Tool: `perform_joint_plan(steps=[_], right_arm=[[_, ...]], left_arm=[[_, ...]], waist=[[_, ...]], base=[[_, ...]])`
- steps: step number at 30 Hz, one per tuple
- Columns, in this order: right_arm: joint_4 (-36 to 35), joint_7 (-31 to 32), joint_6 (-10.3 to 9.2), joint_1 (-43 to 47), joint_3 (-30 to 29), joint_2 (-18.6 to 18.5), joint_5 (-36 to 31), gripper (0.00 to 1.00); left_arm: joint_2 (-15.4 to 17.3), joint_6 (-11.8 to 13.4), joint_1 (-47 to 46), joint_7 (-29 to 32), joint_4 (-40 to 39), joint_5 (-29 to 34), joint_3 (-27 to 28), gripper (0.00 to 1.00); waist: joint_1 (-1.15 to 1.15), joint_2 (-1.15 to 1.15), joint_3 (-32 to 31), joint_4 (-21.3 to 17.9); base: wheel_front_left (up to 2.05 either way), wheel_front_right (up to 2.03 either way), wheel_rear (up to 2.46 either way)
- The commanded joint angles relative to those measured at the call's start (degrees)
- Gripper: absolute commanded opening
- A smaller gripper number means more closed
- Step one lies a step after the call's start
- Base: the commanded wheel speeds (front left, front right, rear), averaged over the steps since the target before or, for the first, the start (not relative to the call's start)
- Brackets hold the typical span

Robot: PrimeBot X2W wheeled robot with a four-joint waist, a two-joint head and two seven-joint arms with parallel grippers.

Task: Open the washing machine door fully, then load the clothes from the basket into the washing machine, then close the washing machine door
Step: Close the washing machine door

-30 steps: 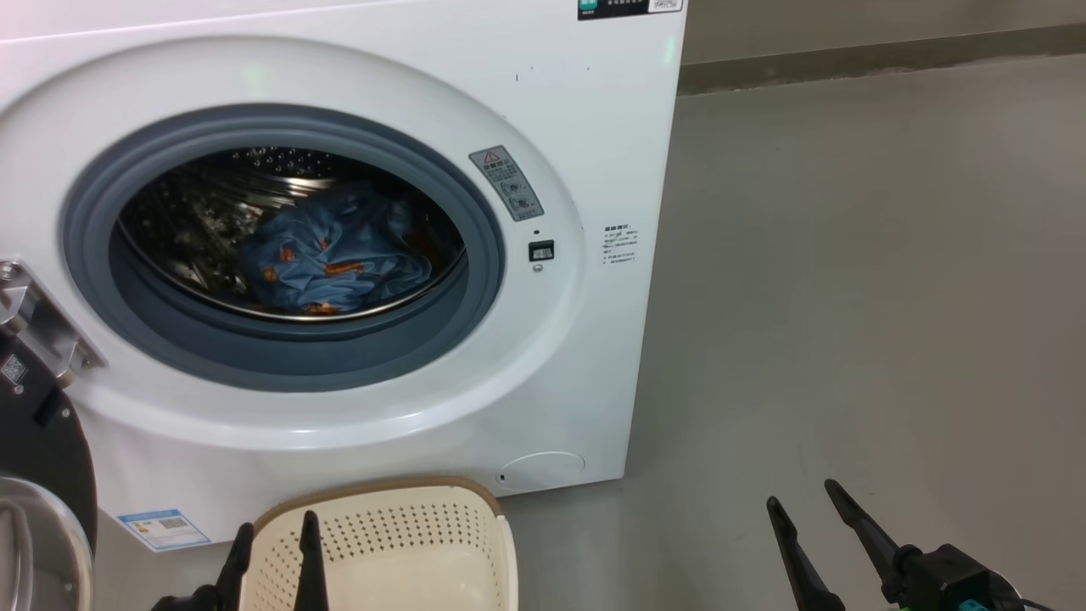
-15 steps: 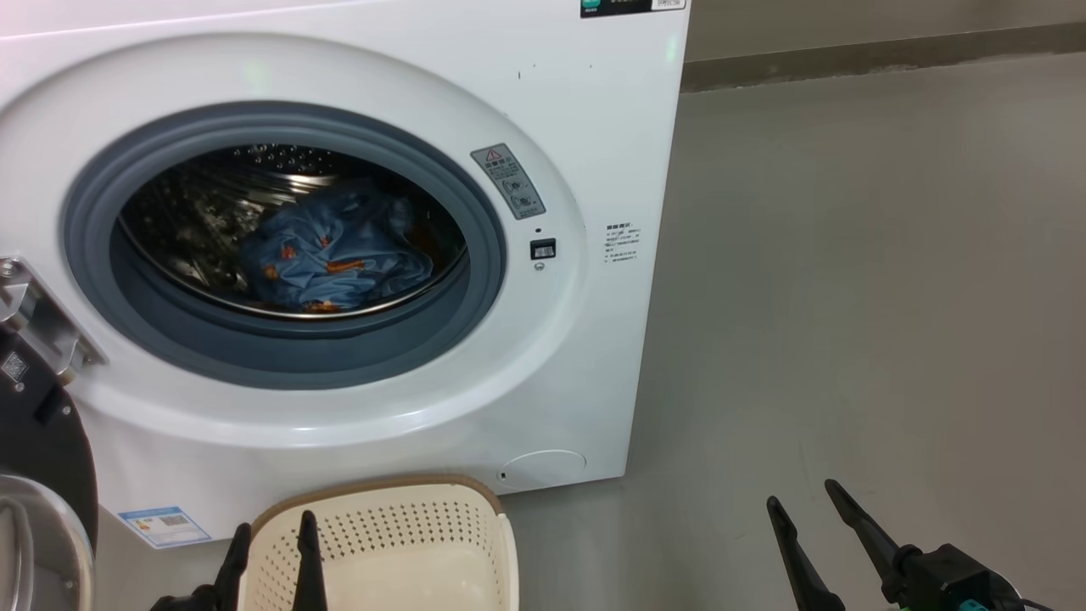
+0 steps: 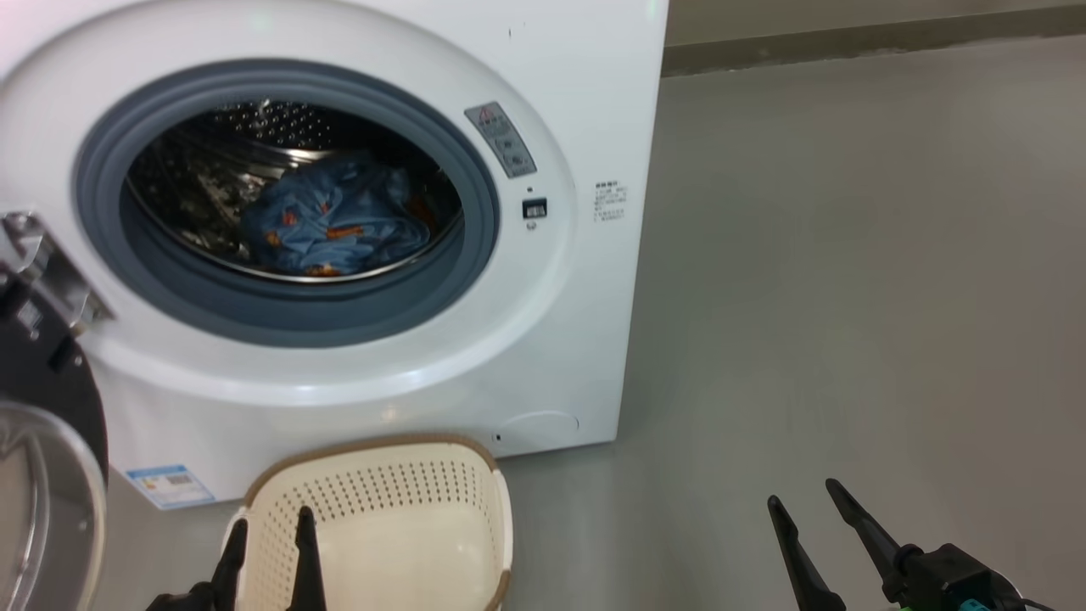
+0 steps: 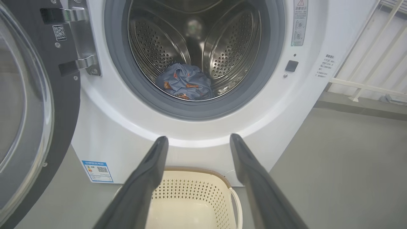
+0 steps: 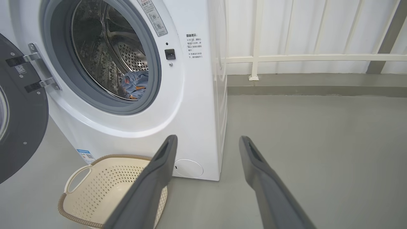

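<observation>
The white washing machine (image 3: 585, 102) stands with its door (image 3: 51, 475) swung wide to the left on a metal hinge (image 3: 42, 263). Blue clothes (image 3: 335, 221) with orange bears lie bunched in the steel drum (image 4: 152, 44), also seen as clothes (image 4: 186, 82) and clothes (image 5: 135, 84). The cream basket (image 3: 382, 475) sits on the floor before the machine and looks bare inside. My left gripper (image 3: 267, 530) hovers open over the basket's near side; its fingers (image 4: 149, 171) frame the basket (image 4: 190, 190). My right gripper (image 3: 806, 501) hangs open over bare floor to the right.
Grey floor (image 3: 848, 297) spreads to the right of the machine. A white railing (image 5: 302, 57) and a low kerb run behind it. The open door (image 4: 28, 105) takes up the space left of the machine, and a blue sticker (image 3: 165, 484) marks its lower front.
The whole head view has shifted: the machine sits higher in frame, so the camera moved. Both grippers hold the same places in that view, still open. The clothes have not moved.
</observation>
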Motion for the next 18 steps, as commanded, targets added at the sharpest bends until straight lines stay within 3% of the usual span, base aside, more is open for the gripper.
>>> perform_joint_plan(steps=[1,18], right_arm=[[-1.45,-0.27,0.09,-0.76,0.99,-0.37,-0.34,1.00],[-1.52,-0.27,0.09,-0.88,0.83,-0.26,-0.33,1.00]], left_arm=[[0.64,0.27,-1.12,-0.37,-1.77,0.65,1.86,1.00],[0.64,0.28,-0.91,-0.37,-2.08,0.68,2.16,1.00]], waist=[[0.00,-0.01,0.03,-0.01],[0.00,-0.01,0.48,0.07]], base=[[-1.67,1.67,0.00],[-1.12,1.12,0.00]])
